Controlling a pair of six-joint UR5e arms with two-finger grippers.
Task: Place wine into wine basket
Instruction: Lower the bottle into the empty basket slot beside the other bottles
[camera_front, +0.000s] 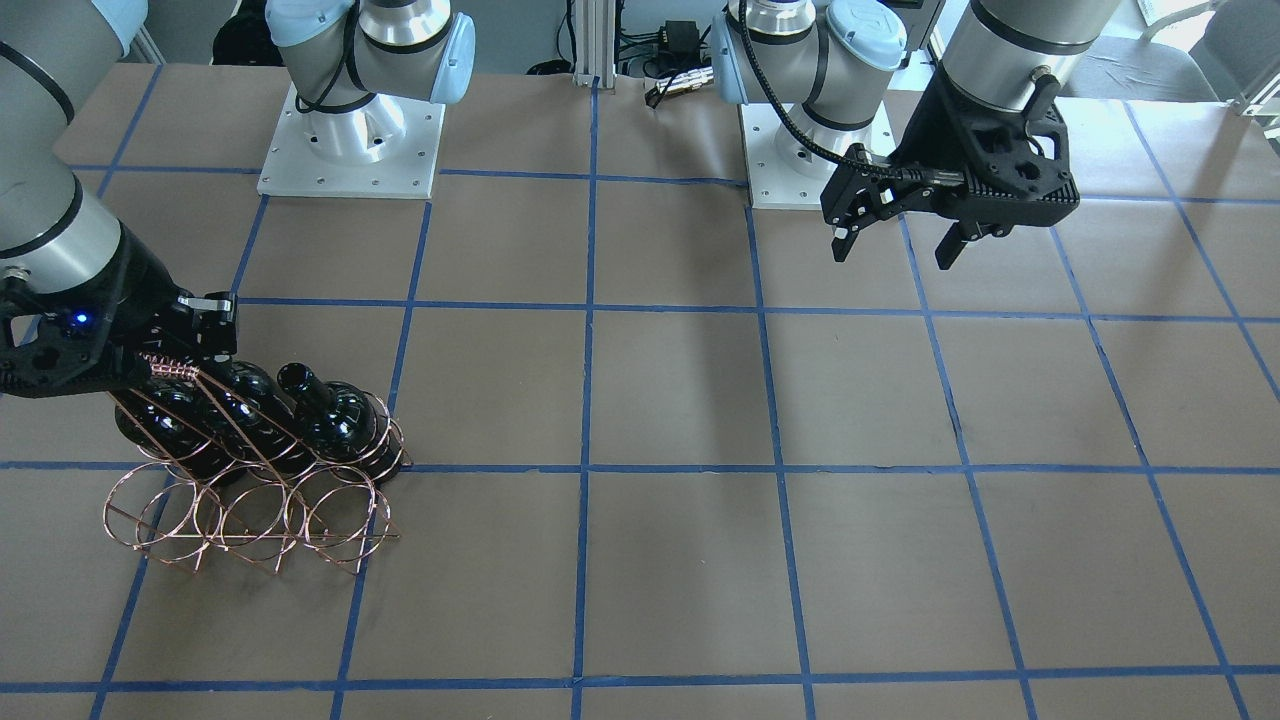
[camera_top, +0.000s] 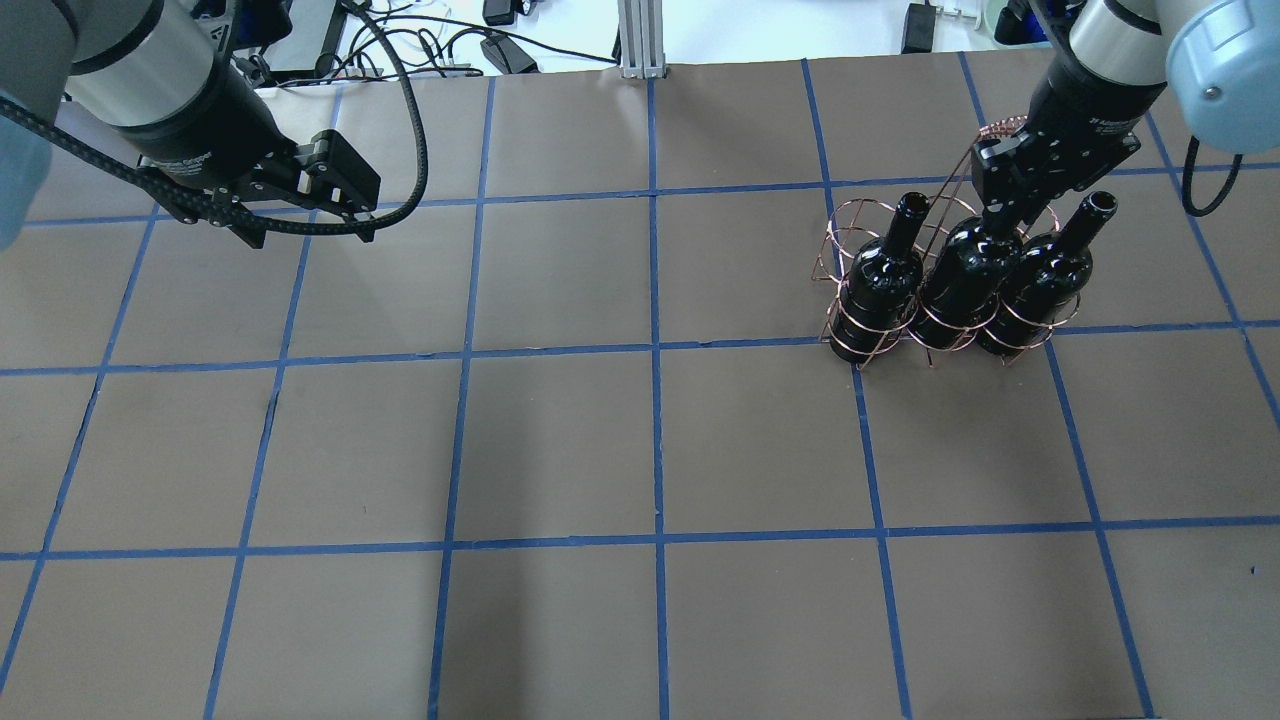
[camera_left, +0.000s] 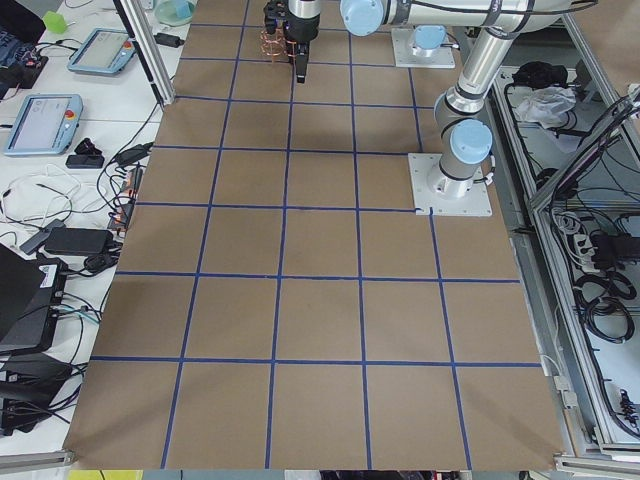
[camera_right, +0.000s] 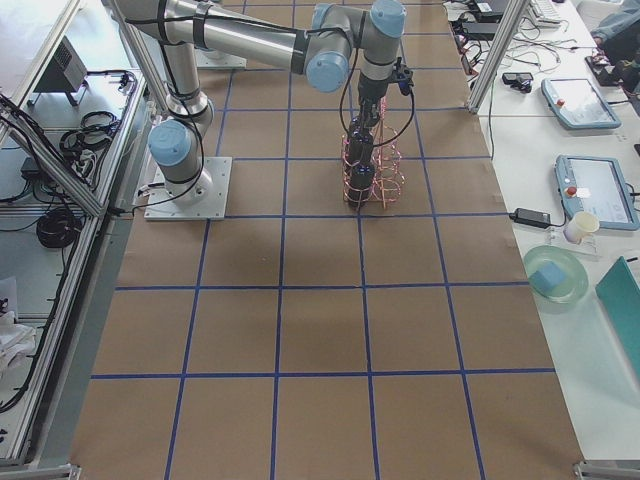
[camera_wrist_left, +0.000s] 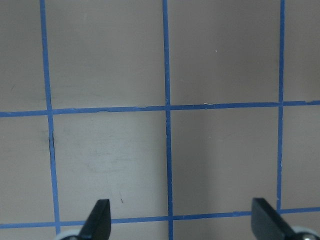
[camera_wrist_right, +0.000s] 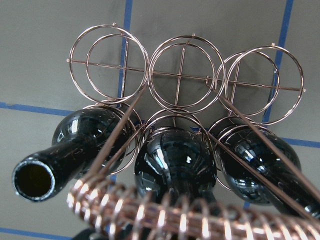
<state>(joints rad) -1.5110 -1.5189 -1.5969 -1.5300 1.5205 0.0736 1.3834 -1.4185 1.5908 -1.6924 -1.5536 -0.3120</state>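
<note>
Now the right gripper (camera_top: 998, 215) hangs low over the wine basket (camera_top: 850, 215), right at the neck of the middle wine bottle (camera_top: 962, 275). The gripper is pinching this neck. The middle wine bottle sits directly under the gripper, upright, with its body inside the centre rings. A second bottle (camera_top: 885, 275) and a third bottle (camera_top: 1045, 270) sit in the rings on either side of it. The coil-wrapped handle (camera_wrist_right: 165, 215) passes just beside the gripper. The left gripper (camera_front: 900, 235) is well apart from all of these, spread wide above the bare worktop (camera_front: 680, 560).
</note>
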